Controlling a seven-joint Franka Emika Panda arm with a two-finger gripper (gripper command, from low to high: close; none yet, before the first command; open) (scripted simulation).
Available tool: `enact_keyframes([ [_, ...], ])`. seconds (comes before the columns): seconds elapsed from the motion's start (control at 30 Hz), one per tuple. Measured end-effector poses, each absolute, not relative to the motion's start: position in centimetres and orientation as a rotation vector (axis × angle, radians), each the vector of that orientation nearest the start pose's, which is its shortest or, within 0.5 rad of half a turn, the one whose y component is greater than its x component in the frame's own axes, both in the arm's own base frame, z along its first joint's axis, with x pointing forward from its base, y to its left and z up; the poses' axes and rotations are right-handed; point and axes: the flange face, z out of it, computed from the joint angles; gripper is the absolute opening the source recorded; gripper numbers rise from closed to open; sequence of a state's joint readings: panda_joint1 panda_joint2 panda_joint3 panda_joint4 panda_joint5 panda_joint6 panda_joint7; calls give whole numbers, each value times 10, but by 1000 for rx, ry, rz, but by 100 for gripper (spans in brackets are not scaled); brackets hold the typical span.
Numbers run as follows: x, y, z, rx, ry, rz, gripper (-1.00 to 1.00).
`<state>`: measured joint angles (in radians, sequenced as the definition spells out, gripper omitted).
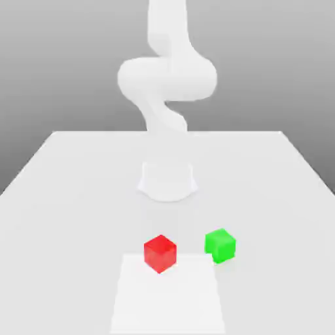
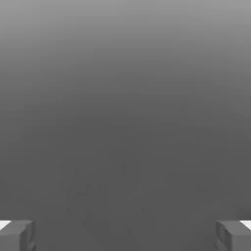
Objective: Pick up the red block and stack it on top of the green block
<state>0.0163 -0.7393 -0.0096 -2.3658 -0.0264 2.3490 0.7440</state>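
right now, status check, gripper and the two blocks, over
Gripper open, nothing between fingers. Red block on table, not picked up. Green block apart from it toward the exterior view's right, nothing on top. Nothing between them.

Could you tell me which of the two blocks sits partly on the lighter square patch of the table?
The red block: it overlaps the patch's far edge, while the green block sits off it, toward the exterior view's right.

White table [image 1: 78, 170] carried red block [image 1: 160, 253] & green block [image 1: 220, 245] near its front edge, apart; arm base [image 1: 167, 180] sat mid-table.
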Motion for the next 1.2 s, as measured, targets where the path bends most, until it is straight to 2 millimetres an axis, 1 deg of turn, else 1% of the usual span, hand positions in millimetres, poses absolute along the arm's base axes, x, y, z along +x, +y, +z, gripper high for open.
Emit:
enact_keyframes([
  [0.07, 393, 1, 611, -2661, 902, -901, 0],
  [0.13, 407, 0, 562, -2760, 829, -824, 0],
  [0.23, 416, -3, 487, -2889, 709, -692, 0],
  [0.3, 415, -6, 437, -2964, 619, -592, 0],
  [0.37, 408, -9, 386, -3028, 521, -481, 0],
  [0.43, 394, -11, 335, -3080, 412, -358, 0],
  [0.47, 384, -12, 310, -3100, 353, -292, 0],
  [0.57, 346, -14, 233, -3135, 164, -83, 0],
  [0.6, 338, -15, 213, -3137, 127, -42, 0],
  [0.67, 333, -13, 189, -3139, 93, -11, 0],
  [0.8, 329, -15, 154, -3141, 89, -2, 0],
  [0.83, 328, -15, 147, -3141, 89, -1, -100],
  [1.0, 328, -15, 147, -3141, 89, 2, -100],
  [1.03, 328, -15, 143, -3141, 89, 2, -100],
  [1.07, 328, -15, 146, -3141, 90, 2, -100],
  [1.2, 330, -16, 173, -3140, 95, 1, -100],
])
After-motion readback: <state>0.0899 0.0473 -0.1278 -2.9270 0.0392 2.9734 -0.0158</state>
